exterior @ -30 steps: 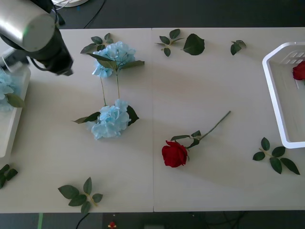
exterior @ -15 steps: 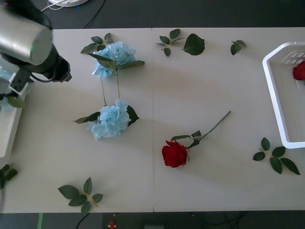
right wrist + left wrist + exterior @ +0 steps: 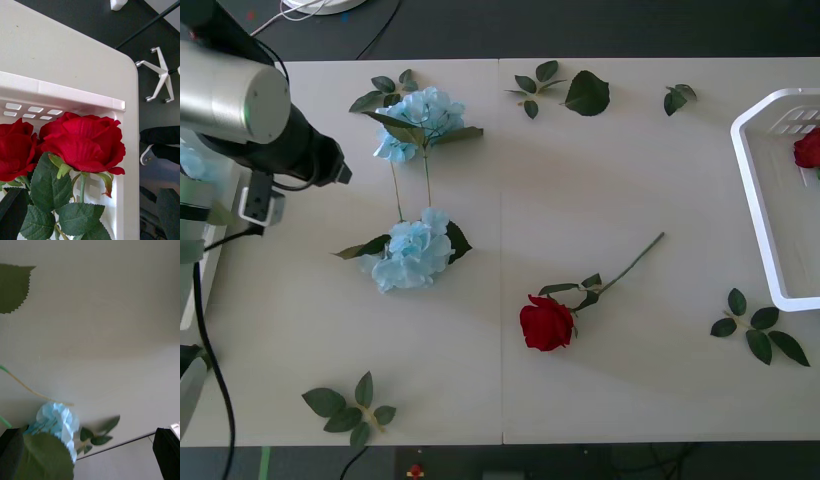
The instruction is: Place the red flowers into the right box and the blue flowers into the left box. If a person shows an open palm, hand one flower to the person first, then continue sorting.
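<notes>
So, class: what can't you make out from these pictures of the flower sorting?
Left box: front view, cut by the edge and covered by the left arm; contents mostly hidden.
Right box: cut by the front view's edge; the red flowers inside cannot be counted.

Matt, smooth off-white table (image 3: 600,180), barely a reflection on it. The right box (image 3: 755,200) reads as glossy white moulded plastic, thick smooth rim, slotted side wall. Red flowers (image 3: 80,144) show soft, cloth-like velvety petals; their leaves look like fabric with serrated edges. Blue flowers (image 3: 413,252) are fluffy, thin fabric-like petals. The left arm (image 3: 235,95) has a brushed metallic silver casing with matt black joints.
</notes>
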